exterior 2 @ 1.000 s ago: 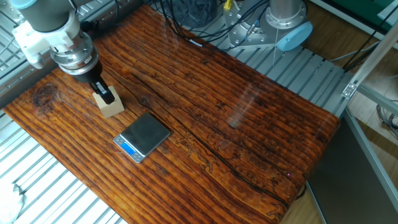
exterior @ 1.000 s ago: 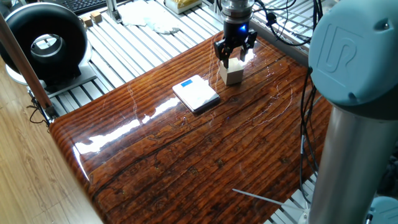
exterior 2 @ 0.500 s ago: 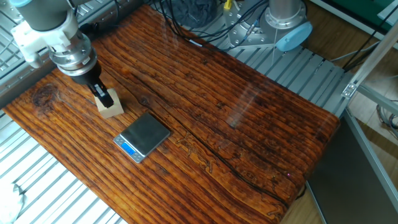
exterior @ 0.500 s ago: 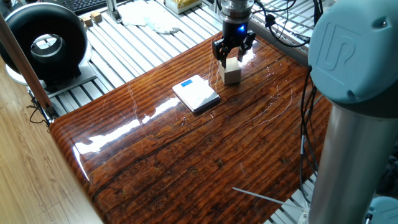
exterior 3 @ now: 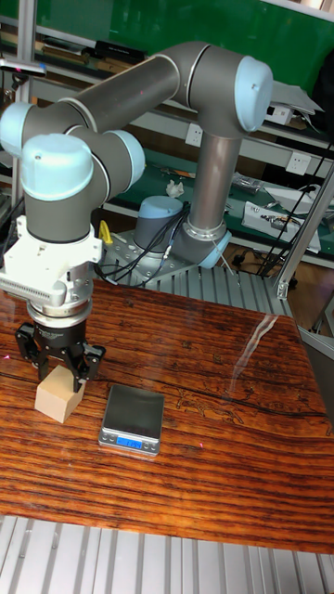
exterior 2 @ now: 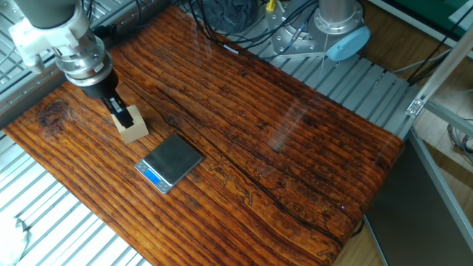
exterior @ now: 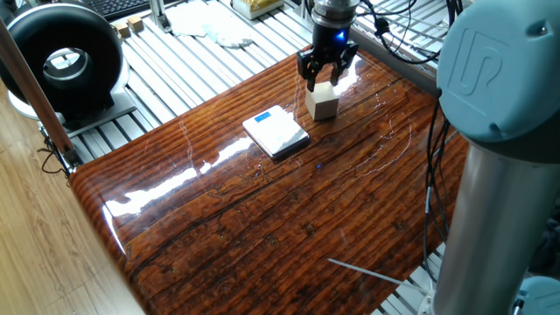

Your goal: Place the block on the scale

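- I see my gripper (exterior: 325, 77) pointing straight down over the block (exterior: 322, 102), fingers straddling its top.
- The jaws look spread about block-wide; I cannot tell if they grip it.
- The block sits on the wooden table (exterior: 289, 219), just beside the scale (exterior: 276, 132), not touching it.

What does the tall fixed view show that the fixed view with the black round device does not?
Only the tall view shows the whole arm from its base, the green wall and shelves behind it. Only the other shows the black round device, the keyboard and white cloth on the slatted bench. Both show the gripper around the block's top, beside the scale, on the wooden table.
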Available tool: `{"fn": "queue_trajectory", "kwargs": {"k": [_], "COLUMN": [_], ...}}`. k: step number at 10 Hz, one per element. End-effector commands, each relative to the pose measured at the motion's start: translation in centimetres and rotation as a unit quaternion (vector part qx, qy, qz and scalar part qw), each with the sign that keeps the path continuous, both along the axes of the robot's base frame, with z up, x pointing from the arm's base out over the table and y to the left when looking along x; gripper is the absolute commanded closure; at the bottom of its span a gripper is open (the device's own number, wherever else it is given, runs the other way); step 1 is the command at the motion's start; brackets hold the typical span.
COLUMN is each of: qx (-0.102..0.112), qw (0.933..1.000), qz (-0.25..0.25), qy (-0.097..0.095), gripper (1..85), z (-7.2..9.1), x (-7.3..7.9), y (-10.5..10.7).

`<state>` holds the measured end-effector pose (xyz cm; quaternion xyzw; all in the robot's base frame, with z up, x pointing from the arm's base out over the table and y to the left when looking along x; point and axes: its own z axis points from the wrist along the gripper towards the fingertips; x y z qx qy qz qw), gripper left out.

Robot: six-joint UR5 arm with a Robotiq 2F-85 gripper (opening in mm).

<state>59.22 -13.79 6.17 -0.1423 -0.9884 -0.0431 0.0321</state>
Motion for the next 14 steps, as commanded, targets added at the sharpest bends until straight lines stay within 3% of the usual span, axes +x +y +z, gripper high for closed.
{"fn": "queue_trajectory", "kwargs": {"k": [1, 3, 4, 7, 9, 11, 14], "qx": [0.009, 0.019, 0.015, 0.013, 0.003, -0.004, -0.002], "qw": [0.9999, 0.9992, 0.9989, 0.9992, 0.9994, 0.9996, 0.9996], "qz": [0.006, 0.033, 0.042, 0.034, 0.032, 0.026, 0.029], "qy": [-0.003, -0.014, -0.017, -0.019, -0.011, 0.002, 0.002], "gripper": [25.3, 4.7, 1.0, 2.7, 4.0, 5.7, 8.7], "z": [0.2, 0.3, 0.1, -1.0, -1.9, -2.2, -2.4], "x": [0.3, 0.7, 0.9, 1.5, 1.3, 0.7, 0.6], "y": [0.4, 0.8, 0.7, 1.1, 0.9, 0.6, 0.5]}}
